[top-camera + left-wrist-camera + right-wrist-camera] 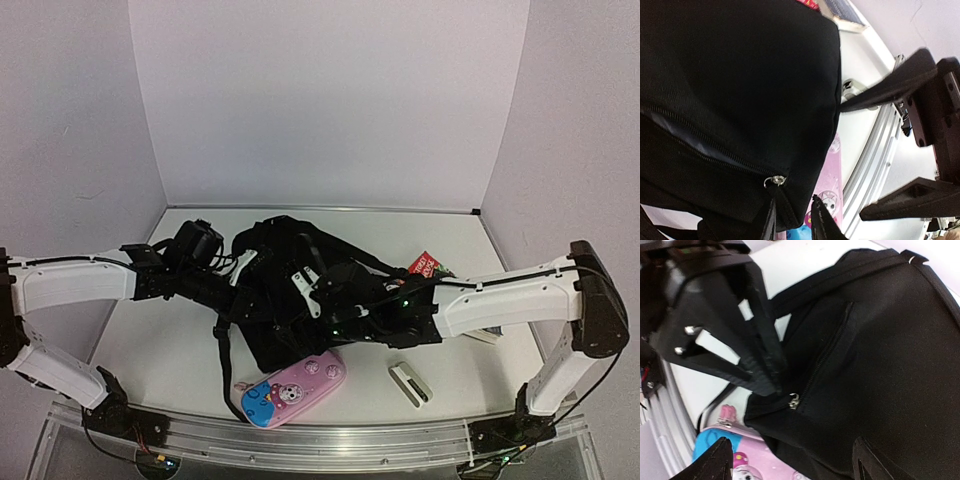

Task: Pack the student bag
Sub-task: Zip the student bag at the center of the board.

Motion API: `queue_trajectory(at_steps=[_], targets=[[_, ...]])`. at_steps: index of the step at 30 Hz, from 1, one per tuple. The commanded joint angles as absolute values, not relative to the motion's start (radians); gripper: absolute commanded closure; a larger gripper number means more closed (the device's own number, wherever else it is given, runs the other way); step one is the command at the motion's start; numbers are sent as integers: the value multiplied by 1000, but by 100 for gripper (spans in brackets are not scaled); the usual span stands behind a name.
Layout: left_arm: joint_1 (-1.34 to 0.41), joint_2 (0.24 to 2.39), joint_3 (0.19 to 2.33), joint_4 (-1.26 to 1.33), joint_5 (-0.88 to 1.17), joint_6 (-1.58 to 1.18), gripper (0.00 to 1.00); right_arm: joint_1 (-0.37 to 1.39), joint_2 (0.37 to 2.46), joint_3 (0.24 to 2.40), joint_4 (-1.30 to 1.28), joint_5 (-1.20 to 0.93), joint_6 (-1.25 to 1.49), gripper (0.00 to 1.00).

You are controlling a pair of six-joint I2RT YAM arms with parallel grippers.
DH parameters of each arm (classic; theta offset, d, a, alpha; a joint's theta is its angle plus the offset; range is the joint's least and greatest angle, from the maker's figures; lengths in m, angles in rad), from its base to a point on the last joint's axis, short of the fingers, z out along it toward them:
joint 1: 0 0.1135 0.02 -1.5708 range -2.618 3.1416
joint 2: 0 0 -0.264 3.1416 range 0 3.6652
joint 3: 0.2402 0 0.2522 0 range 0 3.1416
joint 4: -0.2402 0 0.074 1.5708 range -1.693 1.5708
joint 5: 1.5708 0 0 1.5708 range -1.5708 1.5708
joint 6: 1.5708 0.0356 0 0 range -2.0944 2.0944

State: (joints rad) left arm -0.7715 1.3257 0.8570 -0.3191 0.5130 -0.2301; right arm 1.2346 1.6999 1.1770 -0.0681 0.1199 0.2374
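Student bag: the student bag (275,335) lies slumped at the middle of the tabletop (160,340), between the two arms.
Left gripper: the left gripper (852,160) is slightly open and grips nothing; its upper fingertip sits at the bag's side.
Right gripper: the right gripper (752,415) has its jaws apart with no grip that I can see, its fingertips well away from the zip pull (794,401).
Zip: the zip under the right wrist looks closed from there. The left wrist view shows the same pull (775,180) at the end of the zip, which may be slightly parted.
Pencil case: the pink-and-blue pencil case (293,388) lies just beside the bag, close to the near edge.
Other items: a small white-and-grey object (410,383) sits towards the near-right corner, and a red packet (430,264) lies beyond the right arm.
Step, as I judge it: opening the bag, with nothing packed yet.
Risk, dragging: the fabric is limp, so tugging a pull without bracing would likely slide the whole bag and push the pencil case towards the near edge.
Risk, slipping: the pull is small and could escape the pads.
Risk, snagging: the loose strap (225,360) could catch a finger.
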Motion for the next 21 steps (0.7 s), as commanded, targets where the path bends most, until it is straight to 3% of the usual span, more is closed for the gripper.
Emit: queue_trajectory(at_steps=[1, 7, 12, 18, 21], targets=[[-774, 1350, 844, -346, 487, -183, 75, 1234, 1747, 1184, -59, 200, 152, 19], [-774, 1359, 843, -347, 492, -182, 74, 1241, 1808, 1205, -82, 264, 49, 16], [-775, 1385, 844, -354, 515, -183, 69, 1246, 1855, 1214, -100, 306, 10, 19], [-775, 1430, 867, -397, 478, -167, 63, 1247, 1886, 1196, -101, 383, 16, 58], [-775, 1449, 872, -384, 484, -167, 60, 1247, 1888, 1186, -96, 383, 34, 71]])
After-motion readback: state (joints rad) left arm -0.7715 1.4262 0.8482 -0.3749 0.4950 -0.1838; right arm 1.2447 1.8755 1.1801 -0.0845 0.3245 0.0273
